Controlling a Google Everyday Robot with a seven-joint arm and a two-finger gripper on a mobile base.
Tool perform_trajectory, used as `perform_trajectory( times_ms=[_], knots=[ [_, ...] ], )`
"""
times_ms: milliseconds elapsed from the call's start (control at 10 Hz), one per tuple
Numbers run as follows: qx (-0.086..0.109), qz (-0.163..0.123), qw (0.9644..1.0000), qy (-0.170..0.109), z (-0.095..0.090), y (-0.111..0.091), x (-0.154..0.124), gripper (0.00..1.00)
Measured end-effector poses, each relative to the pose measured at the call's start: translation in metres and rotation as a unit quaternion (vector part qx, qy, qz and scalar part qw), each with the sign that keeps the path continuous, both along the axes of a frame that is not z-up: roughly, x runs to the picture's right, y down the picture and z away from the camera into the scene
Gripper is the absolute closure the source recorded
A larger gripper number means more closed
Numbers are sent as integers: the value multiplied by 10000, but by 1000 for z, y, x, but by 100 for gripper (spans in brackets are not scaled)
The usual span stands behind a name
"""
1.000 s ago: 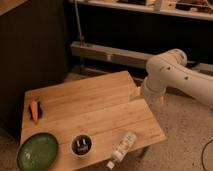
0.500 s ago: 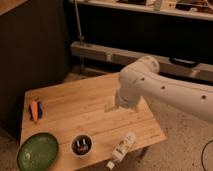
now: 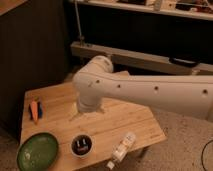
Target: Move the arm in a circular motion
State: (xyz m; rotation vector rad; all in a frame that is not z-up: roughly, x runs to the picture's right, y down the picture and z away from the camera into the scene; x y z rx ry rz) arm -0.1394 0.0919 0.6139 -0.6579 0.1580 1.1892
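The arm point(image 3: 150, 92), glossy white with small dark dots, reaches in from the right edge of the camera view and spans the wooden table point(image 3: 130, 122). Its rounded joint point(image 3: 97, 75) hangs over the table's middle, and a short segment bends down from there. The gripper point(image 3: 79, 115) is the pale tip at the lower end of that segment, well above the tabletop at centre left, mostly hidden behind the arm. It holds nothing that I can see.
On the table lie an orange and blue object point(image 3: 34, 111) at the left, a green plate point(image 3: 37, 151) at the front left, a dark cup point(image 3: 81, 145) and a white bottle point(image 3: 122, 148) on its side near the front edge. A metal rail point(image 3: 130, 57) runs behind.
The arm has swung leftward from the table's right edge to over its middle. The joint now looms larger and lower in the view. The objects on the table have not moved.
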Motion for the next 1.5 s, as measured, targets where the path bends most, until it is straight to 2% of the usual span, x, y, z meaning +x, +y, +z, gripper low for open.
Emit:
perform_trajectory(
  times_ms=[400,500,600,700,900,1100,1500],
  knots=[
    [118,-510,9967,-628,29,-39,-83,20],
    [143,-575,9955,-733,38,-50,-98,20],
    [136,-613,9948,-801,56,-66,-113,20],
    [157,-617,9948,-799,69,-78,-116,20],
    [213,-546,9957,-719,100,-110,-111,20],
    [259,-351,9977,-513,134,-143,-93,20],
    [299,100,9994,106,197,-191,-33,20]
  ],
)
